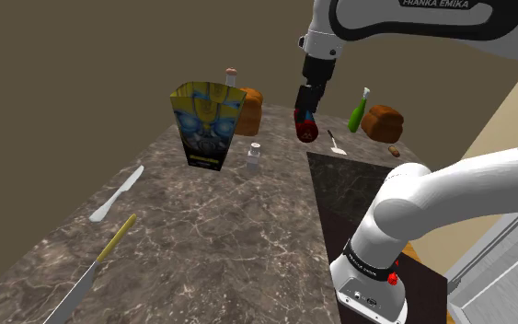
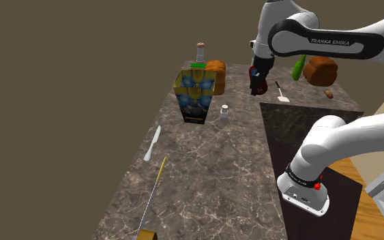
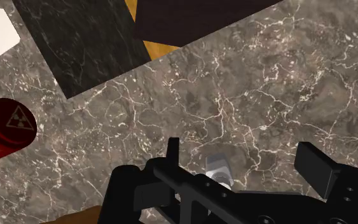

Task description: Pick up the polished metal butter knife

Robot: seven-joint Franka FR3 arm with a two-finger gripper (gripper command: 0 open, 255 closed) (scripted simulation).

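Status: grasp not started. My fingers (image 3: pixel 316 170) stand apart, clamped on nothing, above the desk (image 1: pixel 229 239) near a red can (image 3: pixel 6 124). The butter knife (image 1: pixel 117 194) lies flat, well apart from me, at 8 o'clock from the printed box (image 1: pixel 206 124) in the shoulder view. Remaining: travel, descend, close, lift. Contents of box, can and shaker (image 1: pixel 255 156) cannot be seen.

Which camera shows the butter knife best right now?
The shoulder view: the butter knife lies whole and closest there, near the edge of the marble counter, on that view's left, apart from the yellow-handled knife. The second exterior view shows it whole but slimmer. The wrist view looks at the counter near the shaker.
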